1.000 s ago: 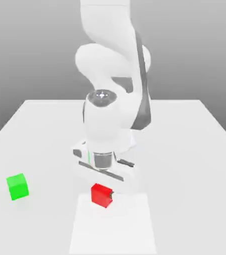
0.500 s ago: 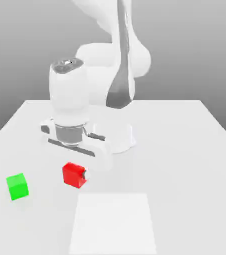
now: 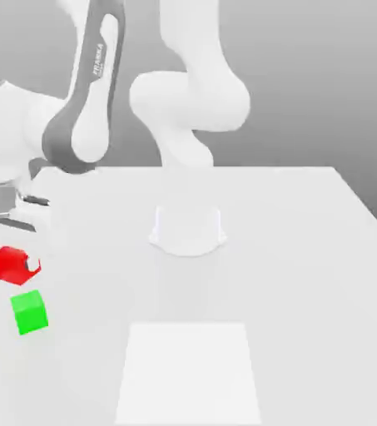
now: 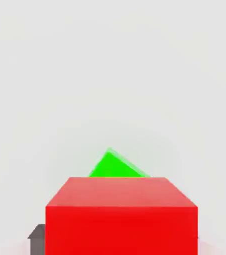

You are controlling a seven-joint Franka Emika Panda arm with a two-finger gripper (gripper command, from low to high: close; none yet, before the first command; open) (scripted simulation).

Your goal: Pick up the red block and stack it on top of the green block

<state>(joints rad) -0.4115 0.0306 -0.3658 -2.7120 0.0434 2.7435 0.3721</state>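
Note:
The red block hangs in the air at the exterior view's far left, with my gripper shut on it. It is a little above the green block, which rests on the white table, and slightly to the exterior view's left of it. In the hand view the red block is close in front, and a corner of the green block shows past its far edge. A dark fingertip shows beside the red block.
The arm's white base stands mid-table at the back. A lighter square patch lies on the table near the front edge. The table's left edge runs close to the blocks.
The arm has swung to the exterior view's left, carrying the red block from near the front square to just above the green block. The green block has not moved.

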